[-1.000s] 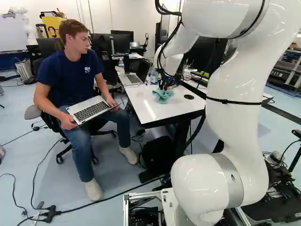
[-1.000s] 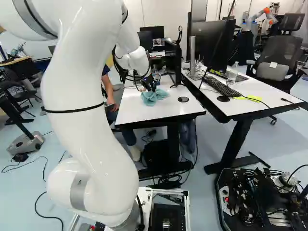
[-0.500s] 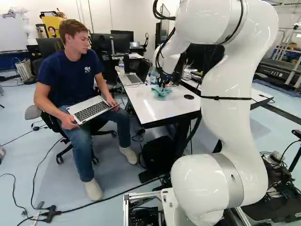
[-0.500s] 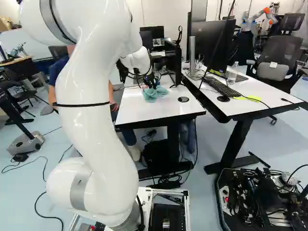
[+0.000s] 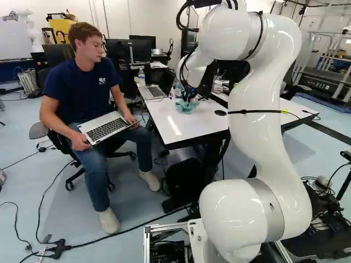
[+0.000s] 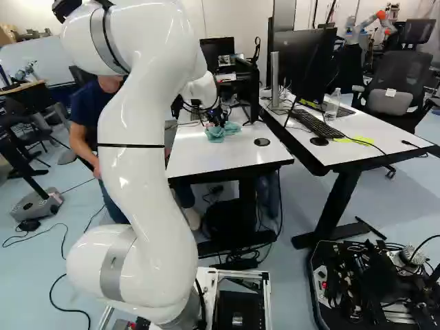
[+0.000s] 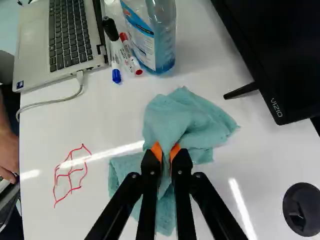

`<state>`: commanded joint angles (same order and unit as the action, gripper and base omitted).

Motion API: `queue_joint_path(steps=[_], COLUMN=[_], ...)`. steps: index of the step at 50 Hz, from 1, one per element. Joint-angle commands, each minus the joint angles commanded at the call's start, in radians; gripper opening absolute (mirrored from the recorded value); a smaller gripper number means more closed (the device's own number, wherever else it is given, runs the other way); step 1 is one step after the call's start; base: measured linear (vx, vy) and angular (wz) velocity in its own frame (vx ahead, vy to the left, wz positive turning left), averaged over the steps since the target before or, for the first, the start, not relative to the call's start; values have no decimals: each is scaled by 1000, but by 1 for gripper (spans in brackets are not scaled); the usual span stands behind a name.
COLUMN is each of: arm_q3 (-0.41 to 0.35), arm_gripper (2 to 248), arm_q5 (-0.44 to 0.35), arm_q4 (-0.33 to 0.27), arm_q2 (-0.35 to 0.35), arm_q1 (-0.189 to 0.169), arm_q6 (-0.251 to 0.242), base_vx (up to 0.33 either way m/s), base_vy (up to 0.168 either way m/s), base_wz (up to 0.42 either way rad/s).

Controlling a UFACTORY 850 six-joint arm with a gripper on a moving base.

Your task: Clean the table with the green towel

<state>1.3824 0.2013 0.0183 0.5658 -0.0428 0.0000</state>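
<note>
Over the white table point(image 5: 170, 129) my gripper point(image 5: 189, 97) is low at the towel in the left base view. The wrist view shows the gripper point(image 7: 166, 155) shut on a pinched fold of the blue-green towel point(image 7: 187, 117), orange pads on both sides of it. The rest of the cloth spreads crumpled on the tabletop around and under the fingers. Red marker lines point(image 7: 71, 175) are drawn on the white surface, beside the towel on the laptop's side, not covered by it.
An open laptop point(image 7: 67, 35), a bottle of blue liquid point(image 7: 152, 35) and two markers, blue point(image 7: 116, 70) and red point(image 7: 136, 65), stand or lie beyond the towel. A monitor point(image 7: 280, 55) and a round black grommet point(image 7: 302, 209) are opposite the drawing. A person sits beside the table.
The arm has swung leftward in the left base view, its upper links most. The gripper and the held towel have shifted slightly, away from the round grommet. The base has stayed put.
</note>
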Motion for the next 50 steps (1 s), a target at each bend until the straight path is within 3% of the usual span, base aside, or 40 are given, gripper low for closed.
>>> queue_joint_path(steps=[29, 50], arm_q3=[8, 20], arm_gripper=[39, 39], arm_q5=[0, 0], arm_q4=[0, 0], arm_q2=[27, 36], arm_q1=[-1, -39], arm_q6=[0, 0], base_vx=[0, 0], base_vy=[0, 0], base_wz=[0, 0])
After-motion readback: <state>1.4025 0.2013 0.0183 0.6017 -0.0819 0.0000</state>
